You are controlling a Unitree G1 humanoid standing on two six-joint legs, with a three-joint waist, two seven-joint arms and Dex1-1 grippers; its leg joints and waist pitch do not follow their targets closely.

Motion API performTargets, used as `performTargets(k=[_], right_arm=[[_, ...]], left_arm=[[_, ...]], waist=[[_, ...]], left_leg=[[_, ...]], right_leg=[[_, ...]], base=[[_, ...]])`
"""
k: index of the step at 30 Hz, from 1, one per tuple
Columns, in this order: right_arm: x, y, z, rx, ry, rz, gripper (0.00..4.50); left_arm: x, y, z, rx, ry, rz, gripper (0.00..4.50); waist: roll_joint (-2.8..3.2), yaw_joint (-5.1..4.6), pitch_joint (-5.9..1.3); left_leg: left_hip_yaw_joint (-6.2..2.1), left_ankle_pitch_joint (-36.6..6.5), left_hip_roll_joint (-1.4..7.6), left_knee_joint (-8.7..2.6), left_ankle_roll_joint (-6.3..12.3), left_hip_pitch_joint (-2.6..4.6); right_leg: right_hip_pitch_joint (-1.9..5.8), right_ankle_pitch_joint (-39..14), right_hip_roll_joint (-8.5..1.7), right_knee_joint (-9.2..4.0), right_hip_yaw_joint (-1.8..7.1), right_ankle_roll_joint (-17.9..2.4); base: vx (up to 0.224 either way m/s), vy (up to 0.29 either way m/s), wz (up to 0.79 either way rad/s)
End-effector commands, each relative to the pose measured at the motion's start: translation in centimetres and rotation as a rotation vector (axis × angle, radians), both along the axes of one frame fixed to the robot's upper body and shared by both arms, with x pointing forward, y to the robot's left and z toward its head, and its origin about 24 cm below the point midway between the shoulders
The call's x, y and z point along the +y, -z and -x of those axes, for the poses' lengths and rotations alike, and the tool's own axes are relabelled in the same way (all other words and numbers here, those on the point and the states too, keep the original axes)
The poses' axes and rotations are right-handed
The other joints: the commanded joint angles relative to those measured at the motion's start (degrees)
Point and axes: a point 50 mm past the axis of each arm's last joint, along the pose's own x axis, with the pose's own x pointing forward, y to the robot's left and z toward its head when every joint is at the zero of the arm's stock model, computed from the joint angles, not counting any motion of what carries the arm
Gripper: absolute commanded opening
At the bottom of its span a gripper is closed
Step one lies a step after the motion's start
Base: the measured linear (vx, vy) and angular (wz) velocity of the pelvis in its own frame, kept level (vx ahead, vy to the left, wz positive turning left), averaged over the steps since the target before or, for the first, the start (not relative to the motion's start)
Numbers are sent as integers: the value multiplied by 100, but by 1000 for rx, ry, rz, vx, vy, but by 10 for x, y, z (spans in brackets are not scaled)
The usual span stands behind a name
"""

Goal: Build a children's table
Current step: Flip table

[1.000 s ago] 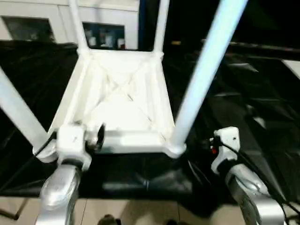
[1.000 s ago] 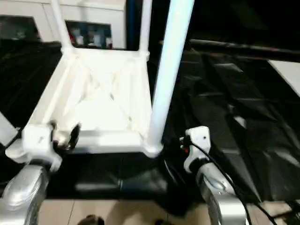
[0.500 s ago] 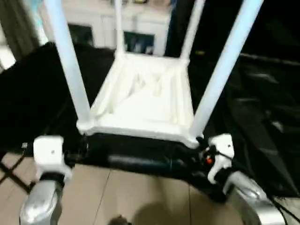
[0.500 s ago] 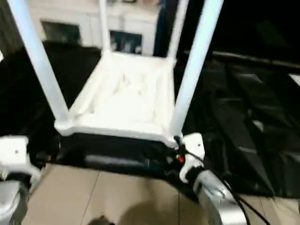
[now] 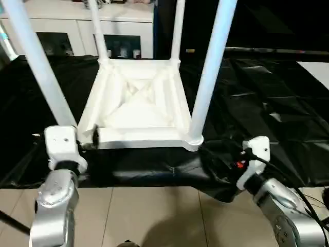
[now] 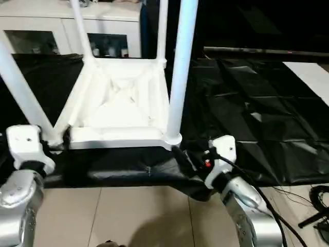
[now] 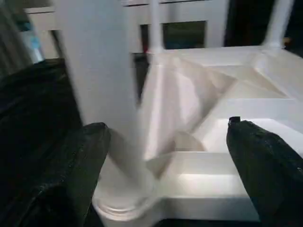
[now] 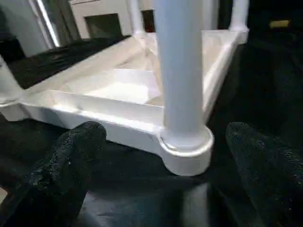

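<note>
Tabletop [image 5: 136, 105] is seen upside down on the black-draped work table [image 5: 267, 108], with four white legs [image 5: 211, 67] standing up from its corner sockets.

Its near edge lies close to the work table's front edge. The left gripper [image 7: 165, 165] is held wide open just in front of the near left corner socket [image 7: 120, 201], its black fingers [image 7: 71, 170] spread to either side and nothing gripped. The right gripper [image 8: 161, 165] is likewise spread wide and empty, facing the near right corner socket [image 8: 187, 151]. White cabinets [image 5: 77, 25] are seen beyond.
</note>
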Motion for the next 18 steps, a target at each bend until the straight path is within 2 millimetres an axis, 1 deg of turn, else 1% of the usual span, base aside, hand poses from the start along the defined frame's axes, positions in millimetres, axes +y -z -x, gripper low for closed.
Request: performTargets(k=[1, 2, 3, 4, 5, 6, 7, 8, 9, 10, 11, 12, 13, 14, 15, 16, 17, 18], right_arm=[[6, 2, 0, 7, -50, 1, 450], [6, 1, -2, 5, -60, 0, 450], [9, 0, -4, 4, -76, -11, 450], [10, -1, -6, 3, -84, -16, 450], [10, -1, -6, 3, -84, -16, 450], [10, -1, -6, 3, -84, -16, 450], [10, -1, -6, 3, -84, -16, 450], [10, -1, -6, 3, -84, -16, 450], [10, -1, -6, 3, -84, -16, 450], [10, -1, -6, 3, -84, -16, 450], [10, -1, -6, 3, -84, -16, 450], [11, -1, -8, -1, -92, -10, 450], [21, -3, -15, -12, -124, -23, 450], [24, -4, -18, -15, -136, -23, 450], [33, -6, -24, -22, -169, -25, 450], [41, -7, -27, -23, -204, -33, 450], [44, -7, -27, -19, -222, -37, 450], [47, -7, -25, -13, -250, -39, 450]], left_arm=[[5, -1, -3, -15, -29, 27, 442], [5, -1, -4, -18, -30, 46, 442], [5, 0, -8, -23, -36, 84, 442], [5, 1, -10, -18, -43, 97, 442], [5, 1, -10, -18, -43, 97, 442], [5, 1, -10, -18, -43, 97, 442], [5, 1, -10, -18, -43, 97, 442], [5, 1, -10, -18, -43, 97, 442], [5, 1, -10, -18, -43, 97, 442], [5, 1, -10, -18, -43, 97, 442], [5, 1, -10, -18, -43, 97, 442], [6, 3, -13, -13, -51, 100, 442], [11, 5, -26, -5, -23, 97, 442], [13, 6, -30, 6, -18, 93, 442], [19, 7, -41, 36, -12, 84, 442], [24, 8, -49, 68, -26, 83, 442], [27, 9, -50, 84, -46, 83, 442], [29, 9, -50, 93, -60, 80, 442]], waist=[[-27, 17, -204], [-13, 42, -217], [-91, 51, -224], [-64, 65, -228], [-37, 75, -231], [-40, 77, -231], [-42, 90, -249], [-45, 110, -279], [-48, 116, -289], [-48, 125, -313], [-55, 143, -373], [-75, 155, -424], [-192, 173, -399], [-140, 179, -409], [-140, 178, -425], [-145, 172, -420], [-180, 148, -432], [-177, 137, -411]], left_leg=[[-191, -1717, 425, -581, -22, 26], [-166, -1680, 437, -555, -11, 73], [-159, -1566, 455, -568, 33, 49], [-164, -1544, 461, -580, 32, 46], [-151, -1686, 464, -576, -8, 81], [-150, -1791, 467, -584, -27, 77], [-146, -1780, 478, -592, -42, 55], [-131, -1569, 486, -583, -21, 49], [-124, -1450, 490, -581, 4, 43], [-107, -1251, 493, -568, 39, 34], [-96, -899, 482, -518, 101, 20], [-75, -261, 465, -429, 251, 12], [-38, 57, 389, -404, 469, -28], [-23, -4, 376, -400, 502, 7], [-33, 22, 396, -389, 522, 9], [-29, -84, 379, -400, 506, 16], [-43, -167, 407, -422, 435, 8], [-50, -263, 456, -443, 384, 11]], right_leg=[[-5, -2174, -492, -587, 253, -661], [-50, -2107, -500, -607, 274, -721], [-24, -1917, -492, -585, 268, -767], [-18, -1847, -491, -555, 263, -799], [-66, -1764, -472, -556, 257, -834], [-64, -1752, -471, -554, 261, -822], [-44, -1610, -472, -532, 262, -797], [-35, -1218, -458, -502, 262, -803], [-25, -995, -450, -481, 259, -812], [-11, -562, -433, -437, 250, -845], [20, 73, -417, -365, 243, -878], [22, 1015, -388, -282, 232, -937], [29, 1360, -376, -246, 214, -999], [-1, 1261, -368, -258, 213, -1019], [7, 1280, -390, -247, 221, -1027], [-20, 1117, -362, -256, 210, -994], [5, 1034, -374, -240, 203, -985], [-8, 1027, -390, -240, 194, -1037]], base=[[0, 0, 0], [0, 0, 0], [0, 0, 0], [0, 0, 0], [0, 0, 0], [0, 0, 0], [56, 5, -3], [93, 8, -6], [72, 6, -4], [72, 6, -6], [67, 6, -4], [67, 6, -4], [51, 4, -2], [0, 0, 0], [0, 0, 0], [0, 0, 0], [0, 0, 0], [0, 0, 0]])
